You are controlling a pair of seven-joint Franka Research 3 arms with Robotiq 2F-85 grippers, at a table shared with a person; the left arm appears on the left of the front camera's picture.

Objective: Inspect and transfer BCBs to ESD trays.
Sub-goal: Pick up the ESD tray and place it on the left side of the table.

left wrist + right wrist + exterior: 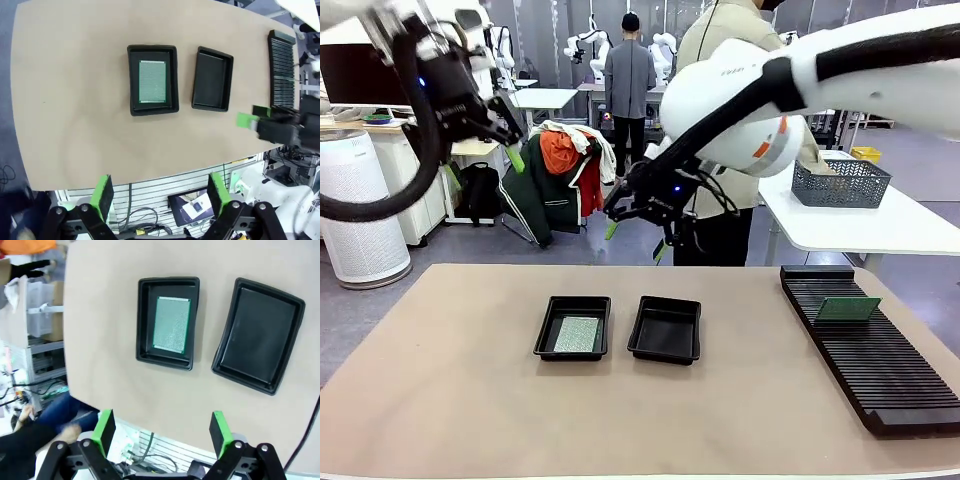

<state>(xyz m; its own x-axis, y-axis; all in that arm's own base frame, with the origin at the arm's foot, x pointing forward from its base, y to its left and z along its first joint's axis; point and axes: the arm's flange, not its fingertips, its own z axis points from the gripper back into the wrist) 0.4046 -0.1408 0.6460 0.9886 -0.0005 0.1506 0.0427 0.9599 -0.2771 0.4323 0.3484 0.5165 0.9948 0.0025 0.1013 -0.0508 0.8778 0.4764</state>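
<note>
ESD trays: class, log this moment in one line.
left ESD tray: one BCB flat inside; right ESD tray: empty; rack: second BCB standing; left gripper: open; right gripper: open

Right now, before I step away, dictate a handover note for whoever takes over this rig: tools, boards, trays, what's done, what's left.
Tools: the left tool is open and empty, raised high over the left of the table. The right tool is open and empty, raised near the far edge.
Things: one BCB lies flat in the left ESD tray. The right ESD tray is empty. A second BCB stands on edge in the slotted rack at the right.
Done: one board sits in a tray.
Left: the rack's board, probably for the empty tray.
</note>
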